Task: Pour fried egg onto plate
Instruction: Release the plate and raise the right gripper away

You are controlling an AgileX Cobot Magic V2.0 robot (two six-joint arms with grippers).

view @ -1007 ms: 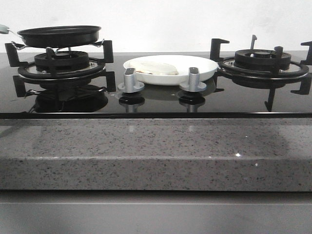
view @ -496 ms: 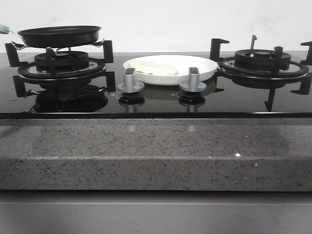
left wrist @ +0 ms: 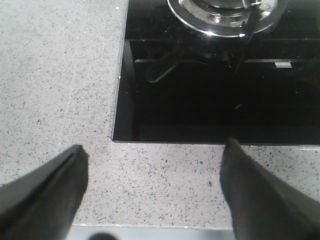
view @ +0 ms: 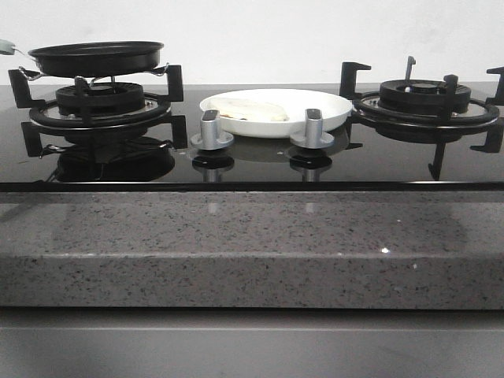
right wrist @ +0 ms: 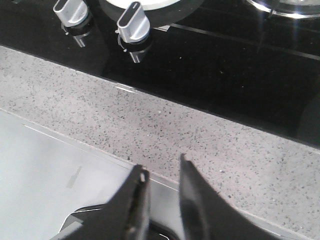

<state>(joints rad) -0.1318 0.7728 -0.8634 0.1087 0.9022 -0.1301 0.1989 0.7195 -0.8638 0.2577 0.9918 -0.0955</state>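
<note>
The egg (view: 250,109) lies on the plate (view: 335,110), which sits mid-bench toward the back edge, between the two burners and just behind the knobs (view: 211,130). The pan (view: 96,57) rests on the burner near the back left corner and looks empty, though from this low angle I can't see its floor. So I judge the pour done; nothing seems left but to stay clear. My left gripper (left wrist: 152,172) hangs over the front edge with fingers wide apart, holding nothing. My right gripper (right wrist: 161,192), also over the front edge, has its fingers nearly together and empty.
</note>
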